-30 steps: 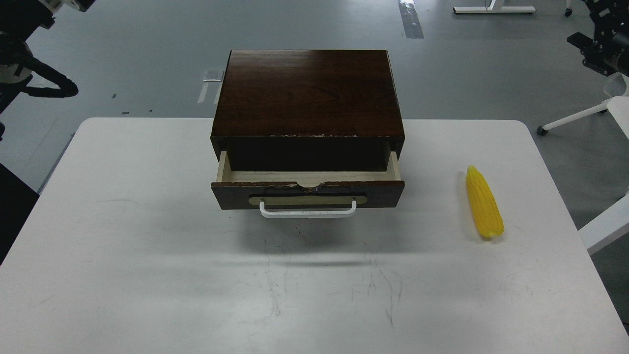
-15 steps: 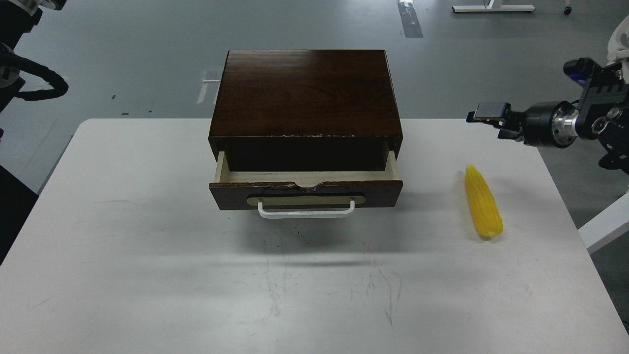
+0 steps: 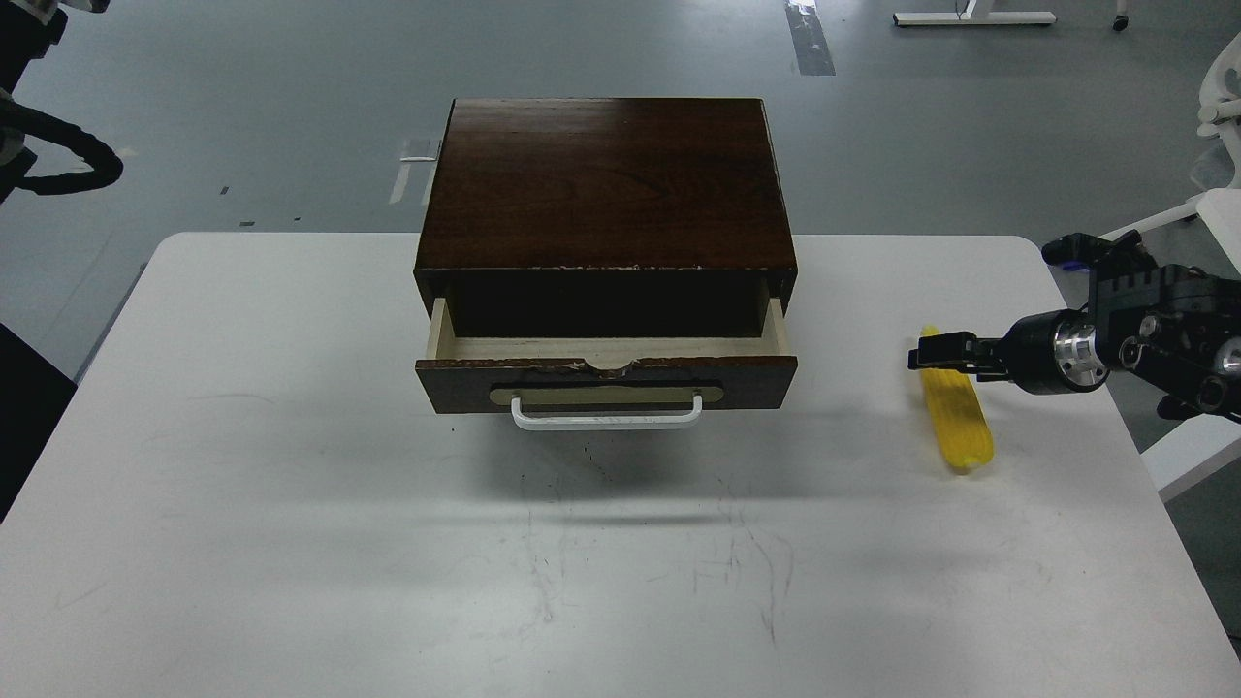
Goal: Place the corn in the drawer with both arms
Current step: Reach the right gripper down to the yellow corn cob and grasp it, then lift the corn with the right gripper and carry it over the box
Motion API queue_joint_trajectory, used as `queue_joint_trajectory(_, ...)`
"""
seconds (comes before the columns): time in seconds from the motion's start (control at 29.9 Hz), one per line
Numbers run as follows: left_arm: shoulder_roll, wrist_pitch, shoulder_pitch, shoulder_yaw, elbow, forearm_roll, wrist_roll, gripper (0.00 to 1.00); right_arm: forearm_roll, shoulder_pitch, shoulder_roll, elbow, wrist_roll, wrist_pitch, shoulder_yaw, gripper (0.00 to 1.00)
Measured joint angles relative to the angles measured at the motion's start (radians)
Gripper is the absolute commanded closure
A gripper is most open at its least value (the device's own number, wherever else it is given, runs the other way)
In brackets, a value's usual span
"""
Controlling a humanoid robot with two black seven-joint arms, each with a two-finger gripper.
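The yellow corn (image 3: 957, 424) lies on the white table (image 3: 291, 485) at the right, pointed end away from me. The dark wooden box (image 3: 606, 184) stands at the table's back middle. Its drawer (image 3: 606, 349) is pulled partly out and shows a pale, empty inside; the white bar handle (image 3: 606, 417) is on its front. My right gripper (image 3: 937, 353) comes in from the right and covers the corn's far end in this view; its fingers are dark and seen edge-on. Only a cable loop and part of the dark body of my left arm (image 3: 58, 165) show at the top left.
A white chair base (image 3: 1154, 228) stands on the grey floor beyond the table's right edge. A white desk edge (image 3: 1197, 446) is close to the table's right side. The table top bears scuff marks in front of the drawer.
My right arm has come down and forward from beyond the table's back right corner to the corn's far end. The left arm's cable has shifted slightly. Corn and drawer have not moved.
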Motion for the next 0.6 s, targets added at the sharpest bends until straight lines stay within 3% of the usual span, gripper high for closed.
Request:
queue_joint_trajectory(0.07,-0.001,0.000,0.000,0.000,0.000,0.000,0.001,0.02,0.000,-0.013,0.004,0.000,0.000,-0.013,0.000,0.23)
queue_joint_trajectory(0.17,-0.003,0.000,0.000,0.000,0.000,0.002,0.004,0.02,-0.001,-0.027,0.012,-0.001,0.000,-0.025,-0.001,0.43)
queue_joint_trajectory(0.27,-0.006,0.000,0.000,0.001,0.000,0.004,0.005,0.02,-0.003,-0.040,0.019,-0.001,0.000,-0.029,-0.002,0.82)
queue_joint_trajectory(0.3,-0.007,0.000,0.000,0.001,0.000,0.005,0.005,0.02,-0.003,-0.042,0.021,-0.001,0.000,-0.030,-0.002,0.90)
queue_joint_trajectory(0.47,-0.006,0.000,0.000,0.001,0.000,0.005,0.005,0.02,-0.001,-0.014,0.024,-0.002,0.000,-0.032,0.007,0.99)
queue_joint_trajectory(0.6,0.001,0.000,0.000,0.001,0.000,0.008,0.007,0.02,0.008,0.084,0.010,-0.002,0.002,-0.035,0.050,1.00)
